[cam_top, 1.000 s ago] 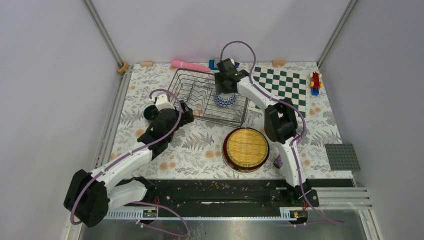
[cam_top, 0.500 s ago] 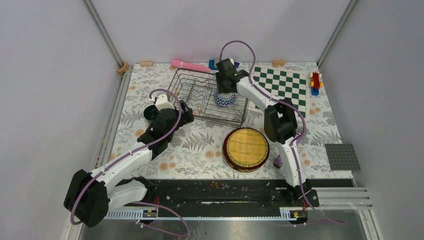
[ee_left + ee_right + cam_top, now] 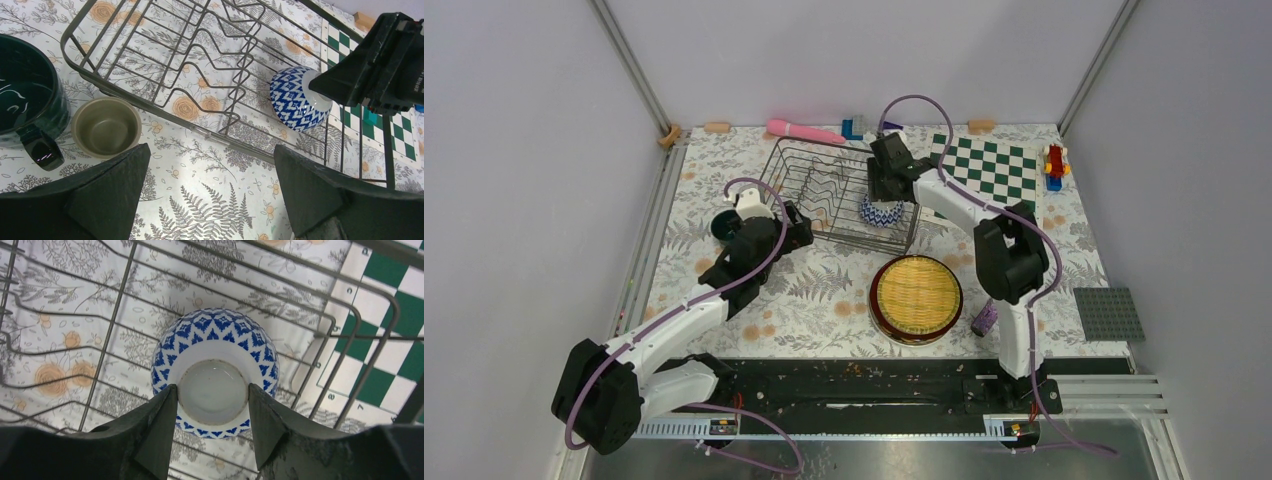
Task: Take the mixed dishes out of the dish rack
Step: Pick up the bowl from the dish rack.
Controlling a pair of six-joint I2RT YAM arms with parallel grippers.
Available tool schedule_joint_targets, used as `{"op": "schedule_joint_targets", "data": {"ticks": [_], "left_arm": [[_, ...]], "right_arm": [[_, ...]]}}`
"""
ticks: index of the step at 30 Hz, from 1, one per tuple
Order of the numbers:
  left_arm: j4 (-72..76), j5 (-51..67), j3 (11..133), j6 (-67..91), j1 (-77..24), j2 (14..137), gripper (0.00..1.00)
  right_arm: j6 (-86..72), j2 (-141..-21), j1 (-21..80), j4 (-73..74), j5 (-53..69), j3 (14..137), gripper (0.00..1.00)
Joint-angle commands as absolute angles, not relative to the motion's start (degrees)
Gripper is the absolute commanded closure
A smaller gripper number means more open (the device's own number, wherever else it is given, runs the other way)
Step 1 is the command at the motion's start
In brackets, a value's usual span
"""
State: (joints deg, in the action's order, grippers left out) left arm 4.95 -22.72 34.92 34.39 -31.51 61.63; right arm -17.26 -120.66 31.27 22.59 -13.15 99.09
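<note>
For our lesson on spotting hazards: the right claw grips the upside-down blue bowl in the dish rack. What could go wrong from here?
1. The right claw pinches the small patterned bowl only by its narrow foot ring, so it may slip when lifted.
2. The bowl sits near the dish rack side wires and could snag them, dragging the rack.

Looks like a robot lab test cell, not a real kitchen: blank grey walls (image 3: pixel 524 150), aluminium posts (image 3: pixel 634 70) in the corners, two arms (image 3: pixel 674 320) bolted to a black rail (image 3: pixel 854 375), a floral cloth (image 3: pixel 824 290) playing countertop. Random props too: chessboard (image 3: pixel 989 170) just right of the right gripper (image 3: pixel 880 200), toy bricks (image 3: pixel 1055 165) further right.
</note>
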Motion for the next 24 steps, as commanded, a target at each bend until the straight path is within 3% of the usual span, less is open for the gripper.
{"op": "schedule_joint_targets", "data": {"ticks": [1,13,24], "left_arm": [[8.8,-20.3,36.1,34.6,-31.2,60.6,0.01],[10.2,-15.7,37.2,34.2,-31.0,61.2,0.01],[15.3,-3.9,38.5,34.7,-28.0,64.9,0.01]], "right_arm": [[-19.6,-112.7,31.2,14.3,-12.2,94.5,0.76],[-25.1,-105.7,31.1,4.0,-8.6,84.4,0.81],[-32.0,-96.0,30.1,-9.2,-3.8,71.1,0.83]]}}
